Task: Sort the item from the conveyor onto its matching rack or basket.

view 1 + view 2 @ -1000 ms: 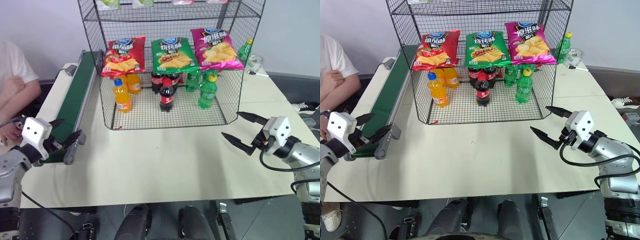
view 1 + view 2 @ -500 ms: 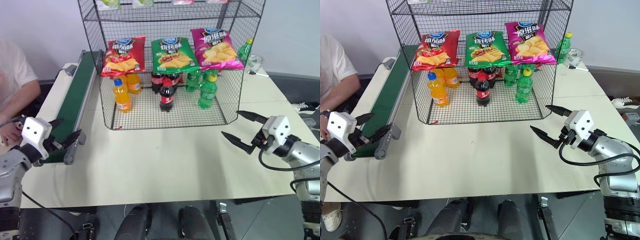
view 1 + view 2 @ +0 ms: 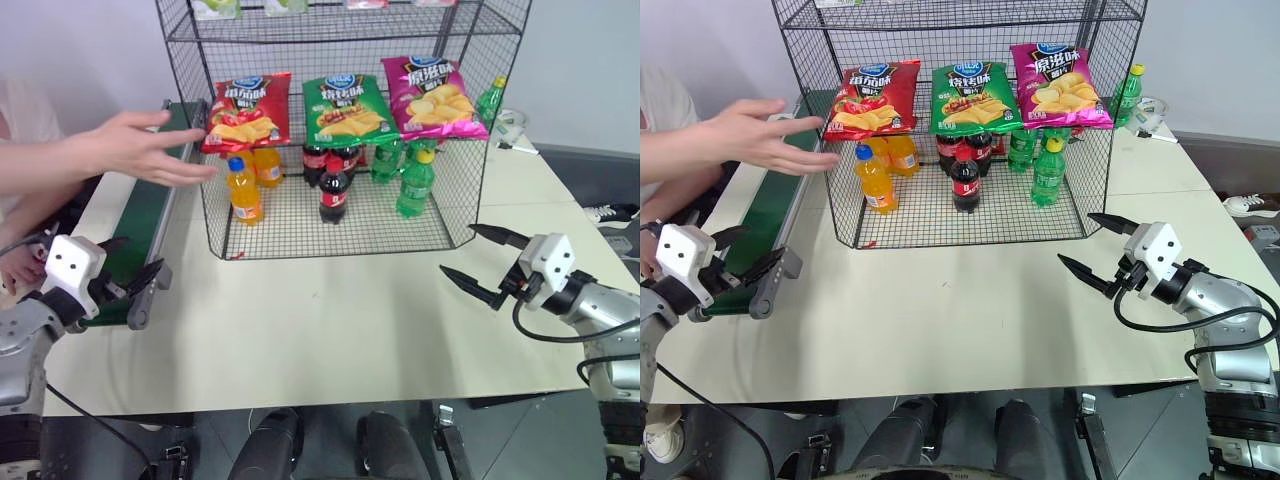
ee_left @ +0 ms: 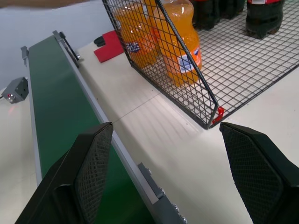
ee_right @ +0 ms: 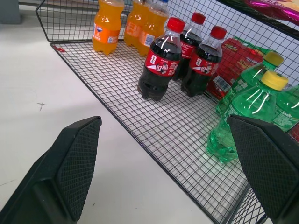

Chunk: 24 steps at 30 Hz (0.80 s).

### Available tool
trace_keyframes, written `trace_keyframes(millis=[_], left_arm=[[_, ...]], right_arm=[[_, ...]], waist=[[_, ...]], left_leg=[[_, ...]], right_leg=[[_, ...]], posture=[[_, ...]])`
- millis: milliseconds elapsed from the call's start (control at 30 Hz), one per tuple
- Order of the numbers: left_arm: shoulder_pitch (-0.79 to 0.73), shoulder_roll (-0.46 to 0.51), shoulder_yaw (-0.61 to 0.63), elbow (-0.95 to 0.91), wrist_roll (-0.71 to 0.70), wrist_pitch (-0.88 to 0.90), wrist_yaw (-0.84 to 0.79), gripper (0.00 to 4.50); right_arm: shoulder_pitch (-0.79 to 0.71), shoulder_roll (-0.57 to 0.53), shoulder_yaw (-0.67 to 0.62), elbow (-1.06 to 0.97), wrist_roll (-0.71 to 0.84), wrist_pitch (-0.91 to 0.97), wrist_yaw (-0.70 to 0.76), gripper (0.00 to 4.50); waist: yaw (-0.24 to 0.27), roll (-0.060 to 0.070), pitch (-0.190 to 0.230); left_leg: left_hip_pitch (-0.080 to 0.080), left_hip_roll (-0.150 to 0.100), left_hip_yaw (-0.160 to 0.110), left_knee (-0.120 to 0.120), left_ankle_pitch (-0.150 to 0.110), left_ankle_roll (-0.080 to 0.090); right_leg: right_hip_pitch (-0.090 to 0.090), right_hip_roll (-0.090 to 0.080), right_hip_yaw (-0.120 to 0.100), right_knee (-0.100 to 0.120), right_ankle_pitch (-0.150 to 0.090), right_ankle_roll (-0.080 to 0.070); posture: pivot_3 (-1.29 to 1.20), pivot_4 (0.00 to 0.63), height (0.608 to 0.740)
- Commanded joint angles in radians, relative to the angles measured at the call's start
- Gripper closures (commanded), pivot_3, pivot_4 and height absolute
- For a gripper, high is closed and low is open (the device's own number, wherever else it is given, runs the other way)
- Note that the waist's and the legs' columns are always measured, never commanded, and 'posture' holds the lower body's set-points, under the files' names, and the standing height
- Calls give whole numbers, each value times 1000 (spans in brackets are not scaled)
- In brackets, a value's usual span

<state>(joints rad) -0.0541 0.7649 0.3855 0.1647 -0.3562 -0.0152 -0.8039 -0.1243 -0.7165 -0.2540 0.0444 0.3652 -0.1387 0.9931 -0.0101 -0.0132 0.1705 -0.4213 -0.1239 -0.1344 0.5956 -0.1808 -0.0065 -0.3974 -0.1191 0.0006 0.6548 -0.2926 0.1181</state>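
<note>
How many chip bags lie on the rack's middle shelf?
3, side by side on the black wire-grid rack: a shiny red chip bag at the left, a green one in the middle, a magenta one at the right.

Glossy red chip bag [image 3: 246, 110], black wire rack [image 3: 340, 225], matt green conveyor [image 3: 150, 200]

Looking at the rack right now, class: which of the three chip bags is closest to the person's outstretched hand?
The red chip bag, leftmost of the three; the hand reaches beside it, while the green and magenta bags hang further right.

Silver arms, white wrist blocks, black textured claw fingers [image 5: 77, 163].
</note>
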Motion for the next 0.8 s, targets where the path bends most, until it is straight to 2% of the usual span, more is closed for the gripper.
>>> trace_keyframes(millis=[33,800], left_arm=[[-15,1,10,-1,6,-22,3,695],[-38,-40,2,-26,10,-6,29,695]], right_arm=[[-16,2,-6,6,2,-26,0,0],[-74,-12,26,60,-13,-54,10,0]], waist=[[0,0,0],[0,0,0]], left_leg=[[0,0,0,0,0,0],[0,0,0,0,0,0]], right_leg=[[0,0,0,0,0,0],[0,0,0,-1,0,0]], posture=[[0,150,740],[0,150,740]])
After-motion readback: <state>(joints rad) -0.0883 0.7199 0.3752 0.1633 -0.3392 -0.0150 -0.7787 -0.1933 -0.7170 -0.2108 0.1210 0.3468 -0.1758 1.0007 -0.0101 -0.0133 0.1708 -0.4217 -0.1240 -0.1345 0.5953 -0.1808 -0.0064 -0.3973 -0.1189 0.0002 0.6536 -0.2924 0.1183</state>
